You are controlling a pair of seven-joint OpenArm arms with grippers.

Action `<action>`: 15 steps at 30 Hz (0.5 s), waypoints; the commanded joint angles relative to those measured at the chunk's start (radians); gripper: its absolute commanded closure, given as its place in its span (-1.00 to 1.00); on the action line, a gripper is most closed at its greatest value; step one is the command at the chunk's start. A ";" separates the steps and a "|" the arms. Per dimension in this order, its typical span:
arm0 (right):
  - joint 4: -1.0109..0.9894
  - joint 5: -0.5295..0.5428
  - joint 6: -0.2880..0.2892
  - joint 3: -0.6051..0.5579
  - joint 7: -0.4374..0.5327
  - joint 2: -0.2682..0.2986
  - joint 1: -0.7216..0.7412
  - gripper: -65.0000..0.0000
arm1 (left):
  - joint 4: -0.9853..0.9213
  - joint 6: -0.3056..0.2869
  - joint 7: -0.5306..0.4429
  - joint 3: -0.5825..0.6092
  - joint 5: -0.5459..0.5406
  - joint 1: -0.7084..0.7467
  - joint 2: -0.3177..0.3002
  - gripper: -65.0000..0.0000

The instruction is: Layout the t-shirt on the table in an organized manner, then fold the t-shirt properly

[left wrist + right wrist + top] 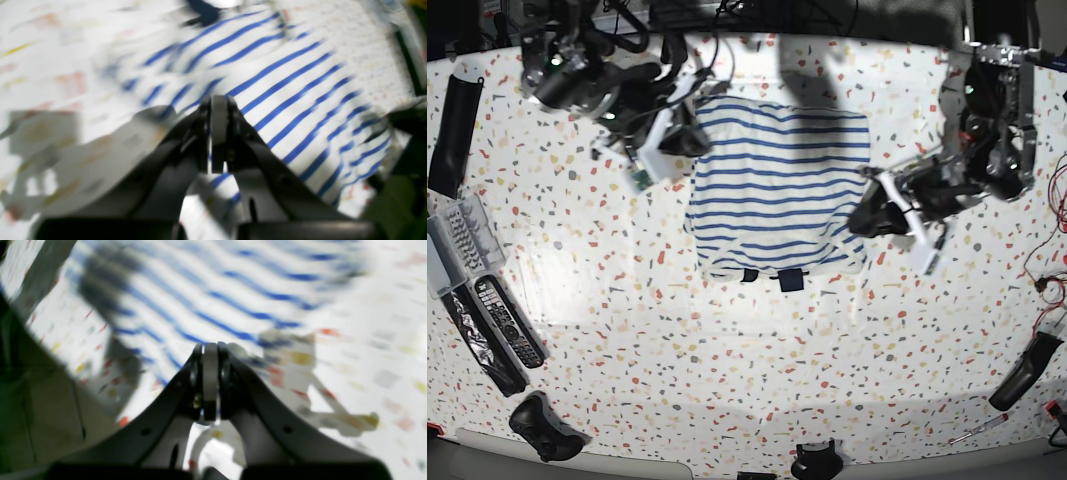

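Note:
The t-shirt, white with blue stripes, lies folded into a rough rectangle at the table's back middle, dark blue neck trim at its near edge. My left gripper sits at the shirt's right edge, jaws together. In the left wrist view, blurred, the gripper is shut above the striped cloth. My right gripper is at the shirt's upper left edge. In the right wrist view the gripper is shut, with the shirt just ahead. No cloth shows between either pair of fingers.
Two remote controls and a grey tray lie at the left edge, with a long black object behind them. A black controller sits at the front left and a black handle at the front right. Red cables hang at the right.

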 commanded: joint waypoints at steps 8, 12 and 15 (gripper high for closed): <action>0.139 0.129 0.001 0.207 -0.011 0.002 -0.228 1.00 | 0.299 0.074 -0.005 -0.230 0.019 0.295 -0.022 1.00; 0.250 0.187 0.001 0.283 -0.056 -0.001 -0.366 1.00 | 0.418 0.073 -0.003 -0.374 0.019 0.497 -0.022 1.00; 0.301 0.189 0.002 0.334 -0.074 -0.045 -0.456 1.00 | 0.443 0.073 -0.003 -0.461 0.018 0.631 -0.018 1.00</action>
